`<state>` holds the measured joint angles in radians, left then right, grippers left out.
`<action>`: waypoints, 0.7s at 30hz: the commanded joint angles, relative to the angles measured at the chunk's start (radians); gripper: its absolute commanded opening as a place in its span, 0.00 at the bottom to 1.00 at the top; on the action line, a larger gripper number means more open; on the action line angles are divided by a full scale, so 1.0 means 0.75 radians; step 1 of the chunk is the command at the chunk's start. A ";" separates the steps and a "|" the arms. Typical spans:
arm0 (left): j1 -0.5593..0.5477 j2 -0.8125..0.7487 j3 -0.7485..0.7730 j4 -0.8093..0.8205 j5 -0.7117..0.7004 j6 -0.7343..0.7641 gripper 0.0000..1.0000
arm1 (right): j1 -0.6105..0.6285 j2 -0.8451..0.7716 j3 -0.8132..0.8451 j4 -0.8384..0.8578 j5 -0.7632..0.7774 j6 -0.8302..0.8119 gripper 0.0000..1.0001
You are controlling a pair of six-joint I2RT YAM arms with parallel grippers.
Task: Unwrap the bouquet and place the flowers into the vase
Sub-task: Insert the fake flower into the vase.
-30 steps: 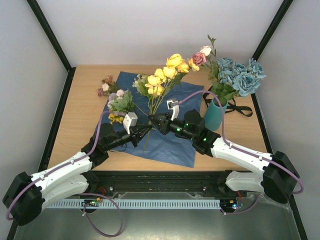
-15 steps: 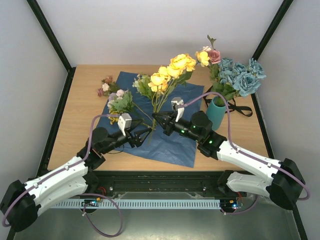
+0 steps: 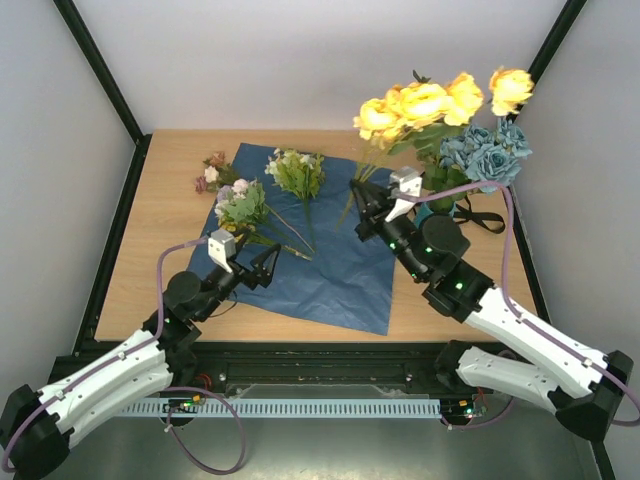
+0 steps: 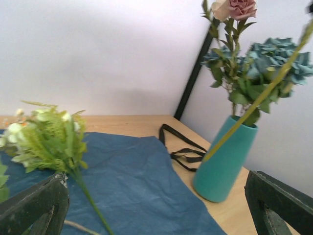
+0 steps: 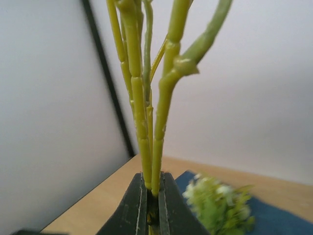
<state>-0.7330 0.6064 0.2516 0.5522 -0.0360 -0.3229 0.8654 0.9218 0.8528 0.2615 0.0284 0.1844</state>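
From above: pinching the yellow flowers [image 3: 430, 100] in the right pincer [image 3: 360, 203], blooms high beyond it; holding the left pincer [image 3: 265, 268] spread over the blue paper [image 3: 340, 280]. From the left wrist: facing the vase [image 4: 222, 164], ahead-right between spread fingers [image 4: 276, 205], upright on the desk [image 4: 146, 125]. From the right wrist: squeezing green stems [image 5: 139, 122] rising from pressed-together tips.

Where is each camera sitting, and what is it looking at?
Top camera: above and behind the arms, looking down at the table; both arms, the left gripper and right gripper show.
Left wrist camera: on the left arm, facing the vase across the blue paper; its open gripper frames the bottom corners.
Right wrist camera: on the right arm, facing up the yellow flowers' stems; its gripper is shut on them.
Shared: both wrist cameras see the pale-green bunch.
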 commanded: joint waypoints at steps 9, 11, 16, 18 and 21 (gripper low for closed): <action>-0.004 0.006 -0.013 -0.017 -0.249 -0.026 0.99 | 0.000 -0.102 0.139 -0.180 0.932 -0.322 0.01; -0.004 0.012 -0.014 -0.011 -0.238 -0.029 0.99 | -0.003 -0.094 0.159 -0.179 1.015 -0.360 0.01; -0.004 0.025 -0.010 -0.008 -0.233 -0.030 0.99 | -0.026 -0.063 0.179 -0.144 1.195 -0.426 0.01; -0.004 0.024 -0.010 -0.009 -0.230 -0.029 0.99 | -0.056 -0.072 0.180 -0.133 1.166 -0.408 0.01; -0.004 0.025 -0.012 -0.005 -0.227 -0.030 0.99 | -0.104 -0.063 0.196 -0.122 1.145 -0.400 0.01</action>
<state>-0.7330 0.6254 0.2401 0.5320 -0.1925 -0.3447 0.8253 0.8715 0.9592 0.1425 0.8349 -0.0975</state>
